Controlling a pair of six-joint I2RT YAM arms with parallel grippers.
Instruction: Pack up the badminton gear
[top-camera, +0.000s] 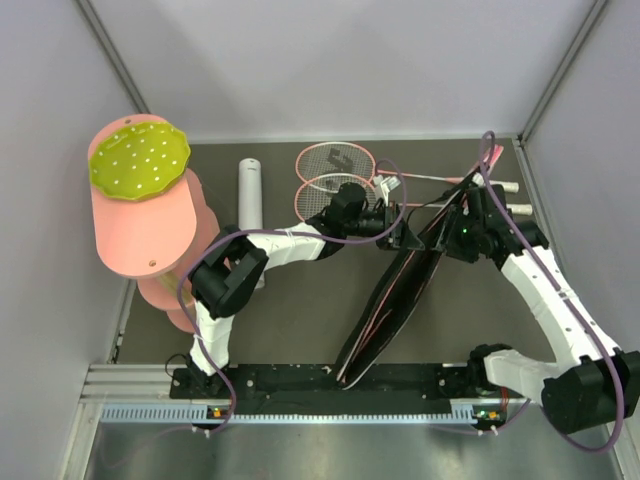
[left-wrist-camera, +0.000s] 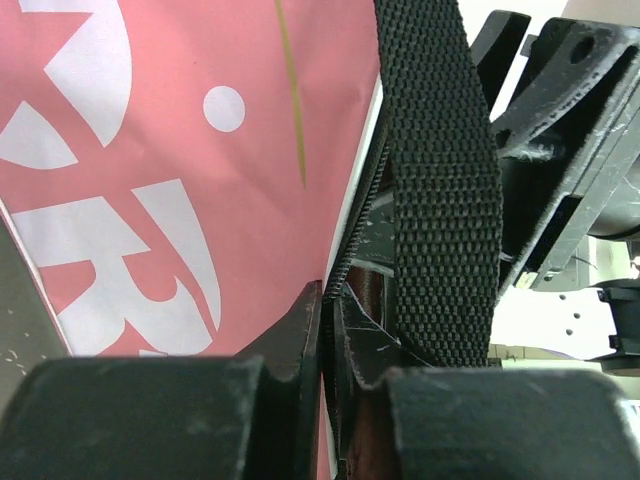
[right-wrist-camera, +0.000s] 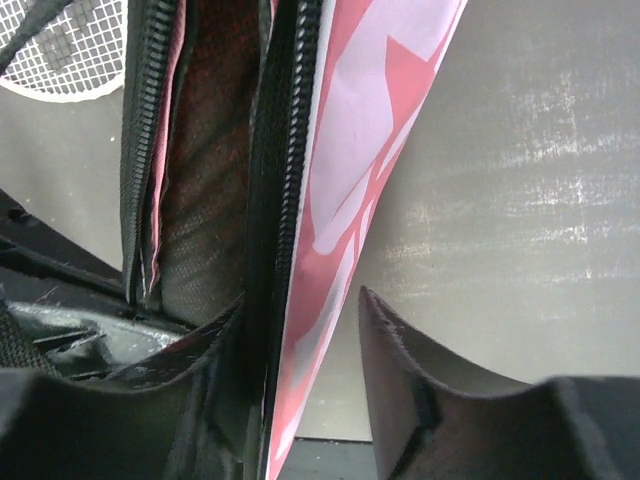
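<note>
Surface: dark matte table (top-camera: 300, 310), enclosed by pale walls (top-camera: 330, 60). Count: two pink-framed rackets (top-camera: 335, 165) at the rear, one smooth white tube (top-camera: 249, 195), one pink bag (top-camera: 395, 300) standing on edge at centre, zipper (right-wrist-camera: 145, 120) parted. The left gripper (left-wrist-camera: 325, 300) pinches the bag's rim beside a woven black strap (left-wrist-camera: 440, 180). The right gripper (right-wrist-camera: 300, 310) straddles the bag's pink wall, jaws apart.
</note>
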